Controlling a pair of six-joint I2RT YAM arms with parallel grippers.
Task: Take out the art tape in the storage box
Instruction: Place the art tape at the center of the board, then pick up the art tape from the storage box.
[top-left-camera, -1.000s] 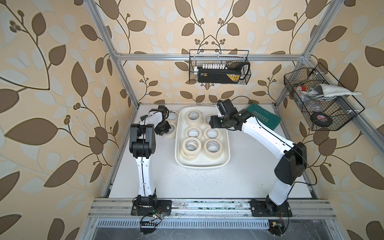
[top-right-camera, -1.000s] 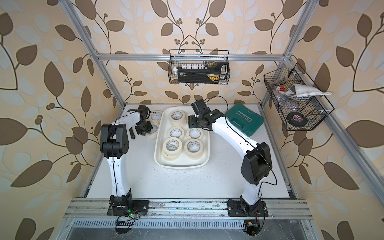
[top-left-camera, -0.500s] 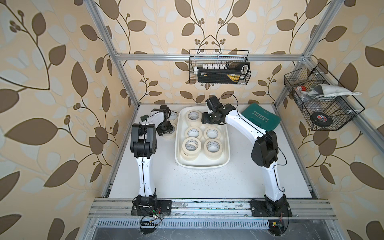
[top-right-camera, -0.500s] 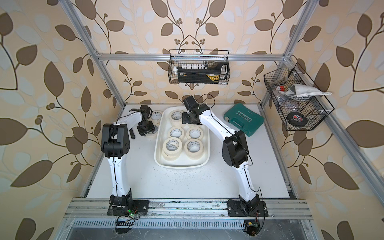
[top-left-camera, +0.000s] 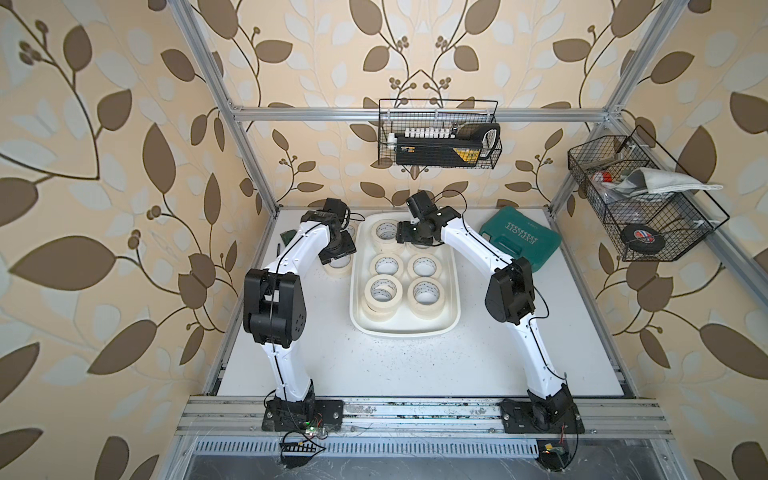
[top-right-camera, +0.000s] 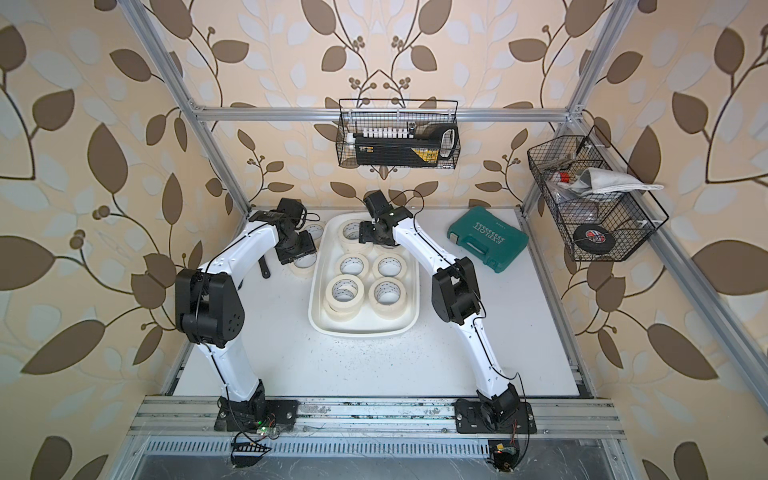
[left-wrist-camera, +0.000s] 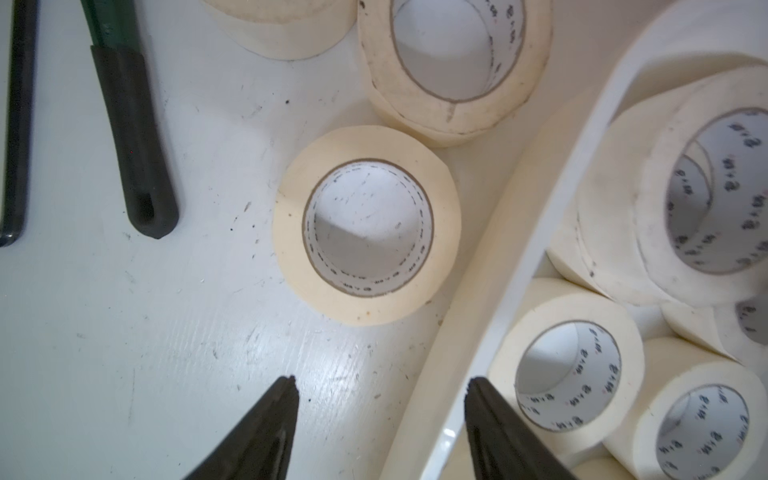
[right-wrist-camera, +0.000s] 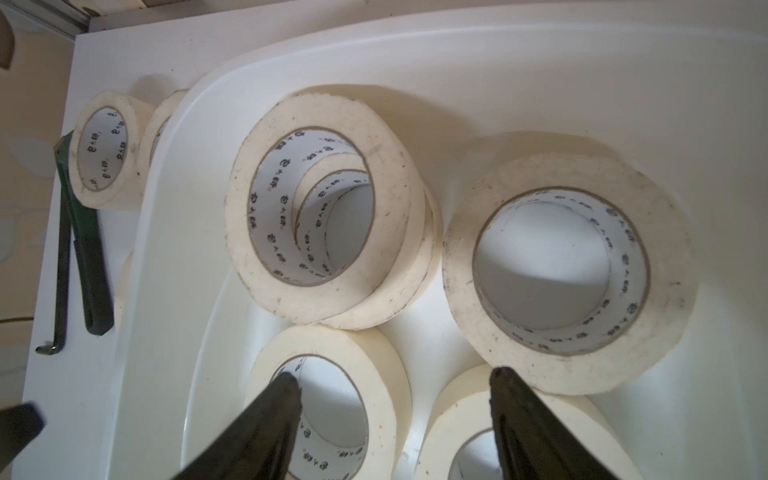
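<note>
- Bench (top-left-camera: 374, 365): white, speckled work surface inside a wallpapered frame.
- Storage box (top-left-camera: 405, 329): white tub with rounded corners, at mid-bench between the two arms.
- Art tape (top-left-camera: 424, 291): cream rolls lying flat in two columns inside the storage box. The far-left and near-left places hold offset stacks.
- Bench rolls (left-wrist-camera: 368, 224): three further cream rolls lying flat outside the box on its left side. The nearest is just beside the flared rim.
- Left hand (left-wrist-camera: 382, 384): fingers spread apart, grasping nothing. It hangs over the bench at the box's left rim, near the nearest bench roll.
- Right hand (right-wrist-camera: 395, 378): fingers spread apart, grasping nothing. It hangs over the far end of the box, tips above rolls lying there.
- Tool handles (left-wrist-camera: 133, 145): green with black sleeves, flat on the bench, on the side of the bench rolls away from the box.
- Teal tool case (top-left-camera: 519, 239): closed, right of the box and apart from it.
- Wire baskets (top-left-camera: 438, 139): black, hung on the frame at the back and the right.
</note>
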